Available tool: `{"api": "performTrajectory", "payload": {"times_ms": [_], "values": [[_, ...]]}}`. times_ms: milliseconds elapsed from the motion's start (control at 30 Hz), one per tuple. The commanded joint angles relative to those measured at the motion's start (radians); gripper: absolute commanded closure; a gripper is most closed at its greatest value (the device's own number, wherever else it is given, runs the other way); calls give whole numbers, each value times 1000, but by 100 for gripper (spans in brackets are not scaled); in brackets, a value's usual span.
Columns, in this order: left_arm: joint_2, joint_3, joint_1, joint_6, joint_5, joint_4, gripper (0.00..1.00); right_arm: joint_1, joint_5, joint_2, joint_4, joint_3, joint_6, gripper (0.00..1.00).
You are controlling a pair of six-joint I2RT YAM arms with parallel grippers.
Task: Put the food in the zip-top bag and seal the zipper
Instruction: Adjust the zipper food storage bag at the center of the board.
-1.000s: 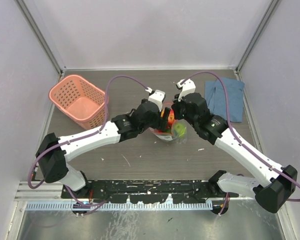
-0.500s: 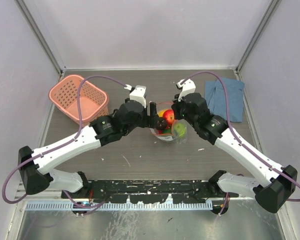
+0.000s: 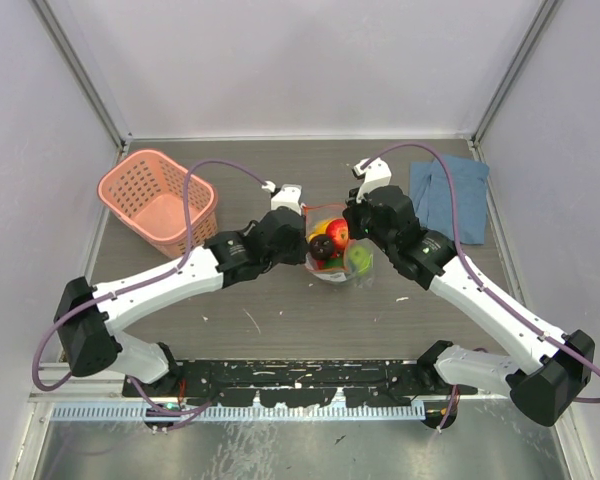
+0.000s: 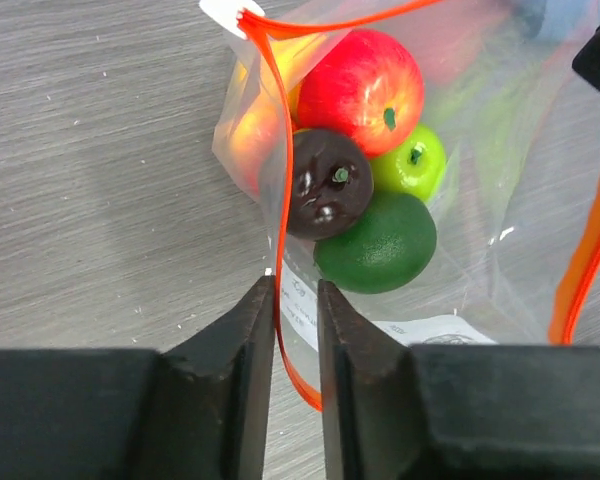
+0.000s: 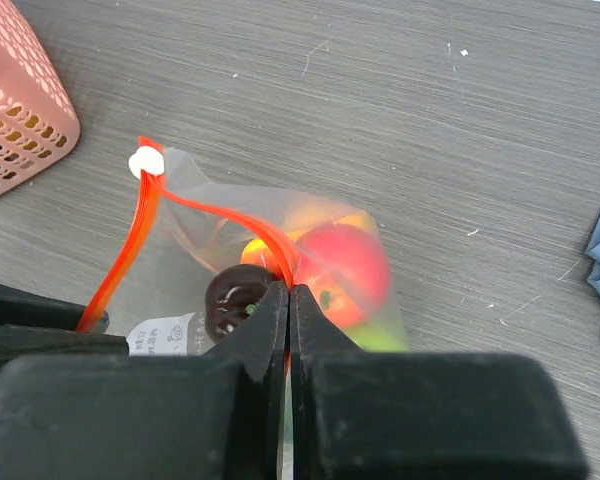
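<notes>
The zip-top bag (image 3: 336, 255) lies mid-table with its mouth open. The food is inside it: a red apple (image 4: 365, 80), a dark fruit (image 4: 325, 182), a dark green fruit (image 4: 377, 242), a light green apple (image 4: 410, 165) and a yellow-orange piece (image 4: 252, 135). My right gripper (image 5: 289, 288) is shut on the orange-red zipper (image 5: 220, 215) at the bag's right rim (image 3: 348, 222). The white slider (image 5: 143, 162) sits at the strip's far end. My left gripper (image 4: 296, 285) straddles the opposite zipper edge (image 4: 280, 170); its jaws are narrow, with a thin gap still showing around strip and film.
A pink lattice basket (image 3: 158, 200) stands at the back left, close behind the left arm. A folded blue cloth (image 3: 450, 195) lies at the back right. Grey walls enclose the table on three sides.
The left gripper left the bag's mouth, drew back to the left, then returned to the bag's left edge with jaws narrowed around the zipper strip. The right gripper kept its hold.
</notes>
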Motion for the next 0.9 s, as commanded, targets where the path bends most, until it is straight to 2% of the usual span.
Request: {"api": "performTrajectory", "payload": {"times_ms": [0,133,433,867], "values": [[2,40,4,-18,20,9,83,-3,11,-38,41,4,0,100],[2,83,4,-9,15,-24,100,-3,31,-44,35,7,-8,100],[15,269,10,61,-5,-157,100,-3,165,-55,-38,31,-25,100],[74,285,62,77,47,-242,99,-3,123,-5,-68,51,-21,100]]}}
